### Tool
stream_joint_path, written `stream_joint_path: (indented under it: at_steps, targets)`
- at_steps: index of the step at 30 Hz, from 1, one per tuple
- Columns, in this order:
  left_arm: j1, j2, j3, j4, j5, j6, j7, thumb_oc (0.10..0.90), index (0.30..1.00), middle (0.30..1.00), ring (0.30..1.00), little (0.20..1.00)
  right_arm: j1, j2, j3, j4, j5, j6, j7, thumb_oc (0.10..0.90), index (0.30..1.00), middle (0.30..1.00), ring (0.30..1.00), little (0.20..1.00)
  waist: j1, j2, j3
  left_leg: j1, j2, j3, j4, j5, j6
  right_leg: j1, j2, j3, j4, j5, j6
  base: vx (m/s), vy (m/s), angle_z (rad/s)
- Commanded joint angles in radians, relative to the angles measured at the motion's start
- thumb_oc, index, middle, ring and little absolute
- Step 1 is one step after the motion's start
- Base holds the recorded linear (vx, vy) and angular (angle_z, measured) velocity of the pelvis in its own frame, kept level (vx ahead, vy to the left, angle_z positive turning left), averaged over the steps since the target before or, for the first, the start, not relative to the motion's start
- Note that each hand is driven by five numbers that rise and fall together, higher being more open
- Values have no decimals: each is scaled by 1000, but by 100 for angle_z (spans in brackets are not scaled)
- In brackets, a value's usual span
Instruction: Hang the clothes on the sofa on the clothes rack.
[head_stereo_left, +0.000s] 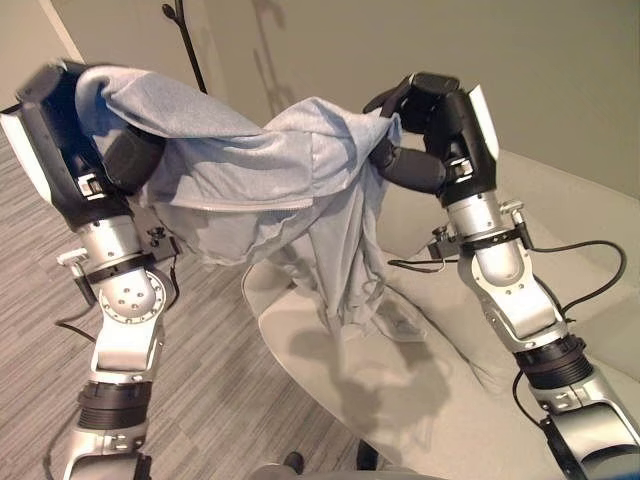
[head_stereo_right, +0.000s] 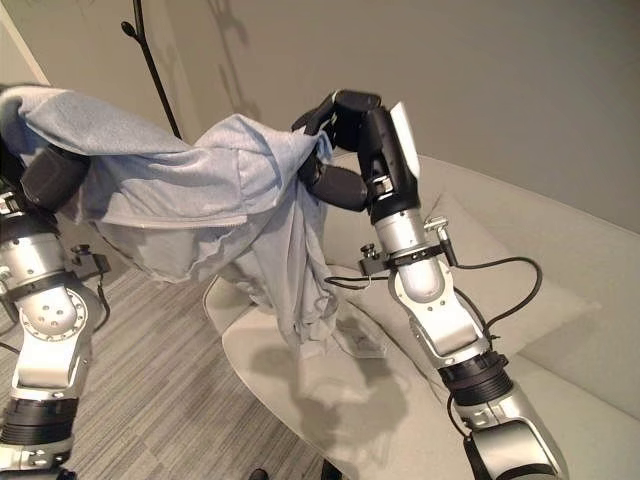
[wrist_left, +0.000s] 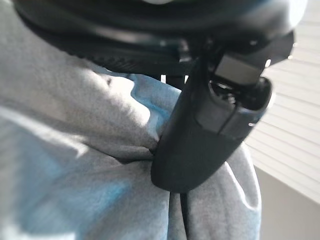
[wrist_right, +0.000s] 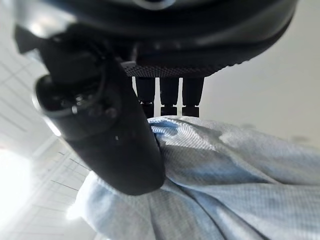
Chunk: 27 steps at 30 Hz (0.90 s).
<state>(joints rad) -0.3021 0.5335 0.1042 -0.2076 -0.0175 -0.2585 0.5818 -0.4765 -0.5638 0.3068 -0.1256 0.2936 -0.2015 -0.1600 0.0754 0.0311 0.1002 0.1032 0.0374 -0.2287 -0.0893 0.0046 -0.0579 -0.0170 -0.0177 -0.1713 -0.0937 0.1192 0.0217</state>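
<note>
The light grey-blue knitted garment (head_stereo_left: 250, 170) is held up in the air, stretched between the two hands, above the front edge of the pale beige sofa (head_stereo_right: 540, 300). Its middle part sags and a long fold hangs down; the lowest end of this fold seems to touch the seat of the sofa near the front edge. The right hand (head_stereo_left: 415, 130) has its fingers curled around one end of the cloth, and in the right wrist view the thumb (wrist_right: 115, 145) presses into the fabric. The left hand (head_stereo_left: 75, 120) is raised too, with the other end of the garment draped over it, and its thumb (wrist_left: 200, 140) pinches the cloth. Behind the garment stands the thin black pole of a clothes rack (head_stereo_right: 152, 65), near the grey wall. Under the sofa's front edge lies the grey striped carpet floor (head_stereo_left: 210, 400).
</note>
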Motion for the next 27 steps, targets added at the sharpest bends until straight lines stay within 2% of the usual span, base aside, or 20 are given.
stream_joint_path:
  at_steps: [1, 4, 5, 9, 10, 11, 16, 18, 27]
  targets:
    - [-138, 141, 11, -16, 136, -78, 53, 400, 300, 300, 300, 300, -21, 53, -4, -128, 59, -121, 23, 400, 300, 300, 300, 300, -10, -34, -125, 30, -11, 53, 2, -59, 15, 109, -67, 41, 6, -72, 78, 0, 0, 0]
    - [-167, 173, 3, -17, 170, -71, 73, 400, 300, 300, 300, 300, 2, 83, 31, -121, 88, -121, 47, 400, 300, 300, 300, 300, -13, -32, -125, 30, -12, 53, 2, -58, 16, 108, -69, 42, 6, -71, 79, 0, 0, 0]
    - [-199, 205, -3, -17, 197, -71, 77, 400, 300, 300, 300, 300, 23, 102, 64, -118, 104, -120, 72, 400, 300, 300, 300, 300, -15, -28, -125, 31, -14, 55, 2, -59, 16, 108, -70, 42, 6, -71, 80, 0, 0, 0]
    - [-270, 237, -27, -19, 232, -65, 101, 400, 300, 300, 300, 300, 69, 149, 152, -90, 158, -108, 131, 409, 314, 314, 314, 314, -15, -20, -125, 29, -17, 56, 2, -57, 16, 106, -74, 39, 6, -70, 84, 0, 0, 0]
    - [-290, 240, -31, -19, 239, -63, 109, 400, 300, 300, 300, 300, 80, 163, 175, -77, 174, -103, 145, 560, 540, 540, 540, 540, -15, -17, -126, 29, -17, 56, 2, -57, 16, 107, -75, 38, 6, -69, 85, 0, 0, 0]
    - [-310, 244, -38, -19, 251, -60, 116, 400, 300, 300, 300, 300, 92, 180, 199, -60, 194, -100, 160, 800, 900, 900, 900, 900, -16, -14, -127, 29, -18, 56, 2, -57, 15, 106, -76, 36, 6, -70, 86, 0, 0, 0]
    - [-366, 265, -52, -3, 288, -43, 151, 400, 300, 300, 300, 300, 120, 212, 258, -10, 205, -89, 175, 800, 900, 900, 900, 900, -19, -7, -127, 28, -19, 57, 2, -57, 14, 105, -80, 33, 6, -70, 89, 0, 0, 0]
    - [-408, 304, -65, 20, 312, -25, 165, 400, 300, 300, 300, 300, 153, 210, 266, 0, 201, -81, 179, 800, 900, 900, 900, 900, -26, 1, -130, 28, -22, 62, 2, -57, 13, 104, -82, 32, 6, -68, 93, 0, 0, 0]
    - [-478, 407, -70, 82, 338, -5, 191, 400, 300, 300, 300, 300, 298, 154, 166, 59, 165, -107, 168, 800, 900, 900, 900, 900, -48, 12, -137, 29, -24, 72, 2, -59, 11, 100, -84, 34, 6, -67, 101, 0, 0, 0]
